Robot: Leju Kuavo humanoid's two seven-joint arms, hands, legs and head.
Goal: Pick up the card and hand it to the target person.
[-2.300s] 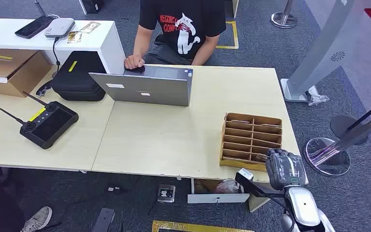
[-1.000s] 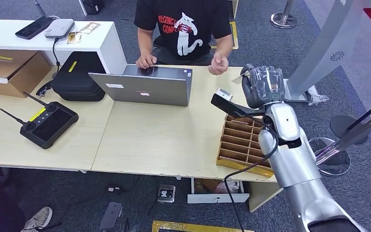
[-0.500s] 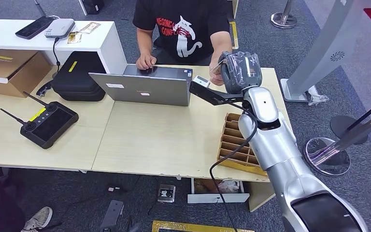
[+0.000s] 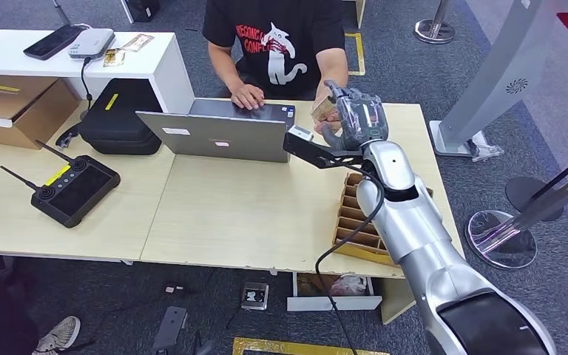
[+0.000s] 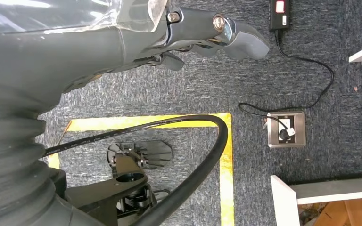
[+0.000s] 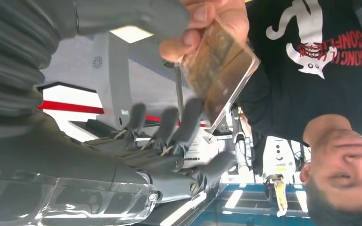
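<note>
A brownish card in a clear sleeve [image 4: 324, 109] is up over the table's far edge, between my right hand [image 4: 359, 115] and the seated person [image 4: 281, 44]. In the right wrist view the person's fingers [image 6: 202, 28] pinch the card [image 6: 219, 70] at one end. My right hand's dark fingers [image 6: 167, 125] stretch out a little apart from the card, and the thumb sits on the other side. My left hand [image 5: 122, 33] hangs over the carpet and holds nothing.
A wooden card rack [image 4: 361, 222] stands on the table [image 4: 251, 214] under my right forearm. An open laptop [image 4: 222, 133] sits in front of the person. A black remote controller [image 4: 74, 188], a black case [image 4: 118, 118] and a cardboard box [image 4: 15, 107] lie left.
My right arm rose from the card rack with the card and swung left toward the person. The person's hand came up and now pinches the card; my fingers have spread.
</note>
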